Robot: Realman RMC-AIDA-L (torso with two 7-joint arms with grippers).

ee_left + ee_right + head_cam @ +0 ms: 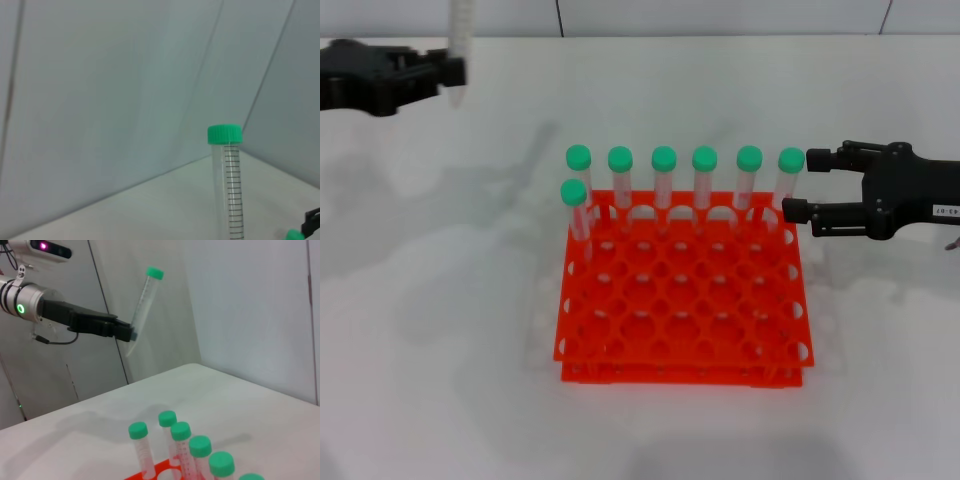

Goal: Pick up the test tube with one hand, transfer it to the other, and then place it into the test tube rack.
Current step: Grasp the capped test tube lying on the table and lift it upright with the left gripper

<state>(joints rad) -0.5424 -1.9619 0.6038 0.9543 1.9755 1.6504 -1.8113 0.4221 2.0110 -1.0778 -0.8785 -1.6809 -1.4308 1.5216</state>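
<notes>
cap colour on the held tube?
Green, clearest on the test tube in the left wrist view.

Glossy orange plastic rack [682, 300] (clear tubes [663, 185])

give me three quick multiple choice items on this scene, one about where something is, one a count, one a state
1. Where is the left pincer?
A. over the rack's middle
B. up at the far left, away from the rack
C. beside the right pincer

2. How many green-capped tubes stand in the test tube rack?
A. five
B. seven
C. nine

3. What is the state of the left pincer?
A. shut on the test tube
B. open and empty
C. resting on the table

Answers:
1 B, the head view shows it far left, clear of the rack.
2 B, six in the back row and one in front of it.
3 A, the right wrist view shows the tube clamped and held aloft.

The right pincer sits open by the rack's right rear corner.
</notes>
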